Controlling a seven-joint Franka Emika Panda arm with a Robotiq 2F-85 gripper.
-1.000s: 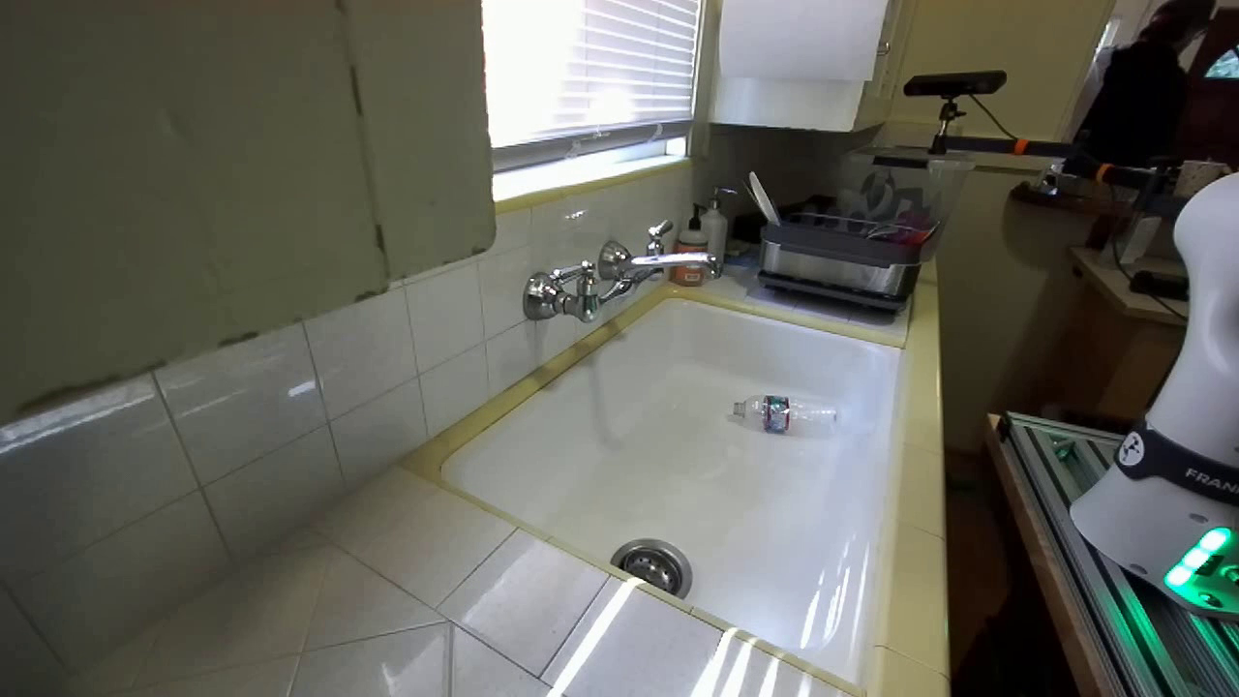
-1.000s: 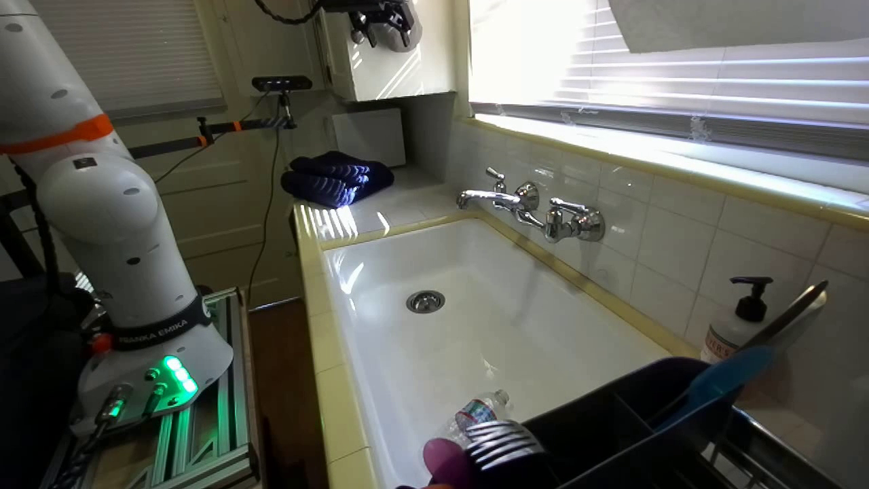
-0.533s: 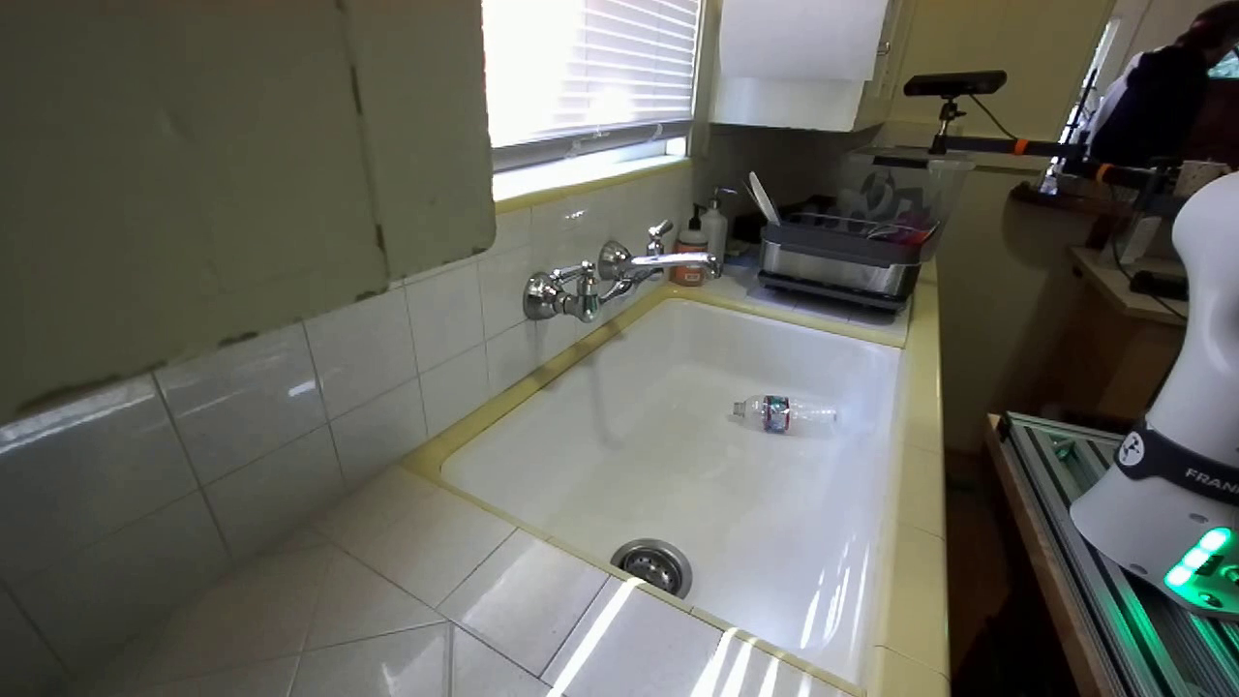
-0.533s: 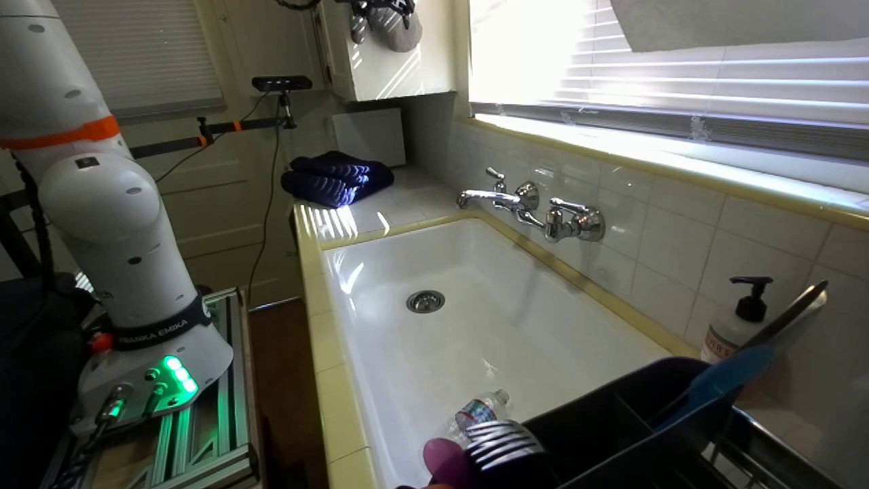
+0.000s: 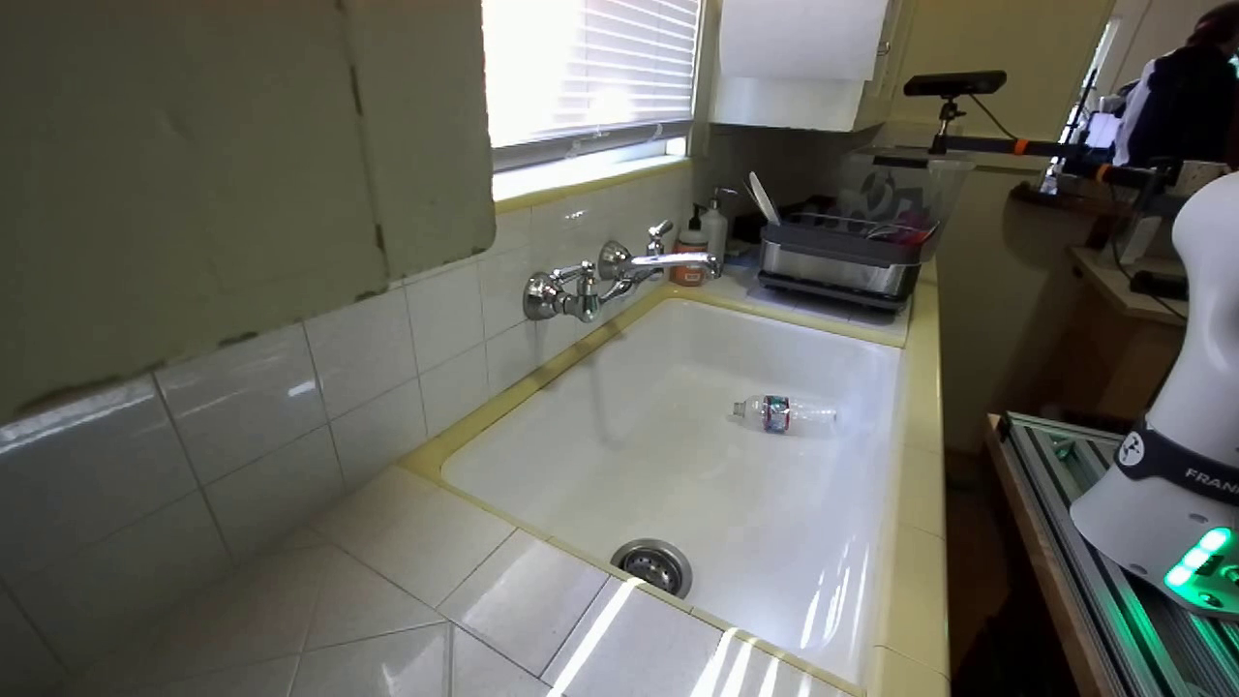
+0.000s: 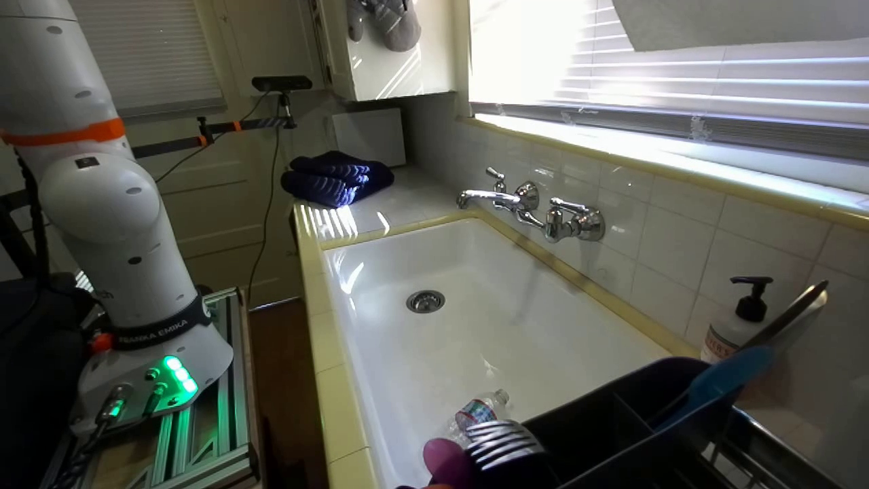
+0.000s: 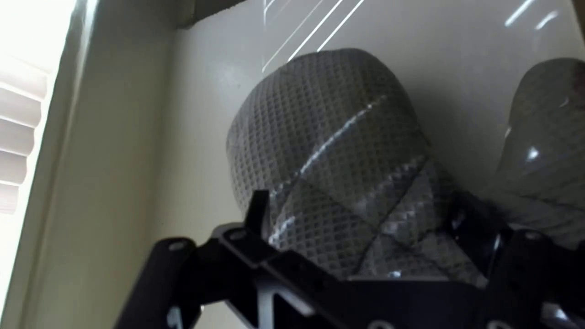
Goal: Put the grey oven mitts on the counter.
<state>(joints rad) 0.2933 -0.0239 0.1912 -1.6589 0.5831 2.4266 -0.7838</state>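
Observation:
Two grey quilted oven mitts hang on the side of the white cabinet; the larger mitt and the smaller mitt show in an exterior view, their tops cut off. In the wrist view the larger mitt fills the middle, rounded end up, and the second mitt is at the right edge. My gripper is open, its fingers wide apart on either side of the larger mitt. It is out of view in both exterior views. The tiled counter lies below the cabinet; it also shows in an exterior view.
A dark blue cloth lies on the counter. The white sink holds a clear bottle. The faucet sticks out from the wall. A dish rack stands beyond the sink. The window frame is close beside the gripper.
My gripper has moved up out of the exterior view, where it showed in front of the mitts. The arm has shifted slightly. The mitts still hang in place. A person in the background has moved.

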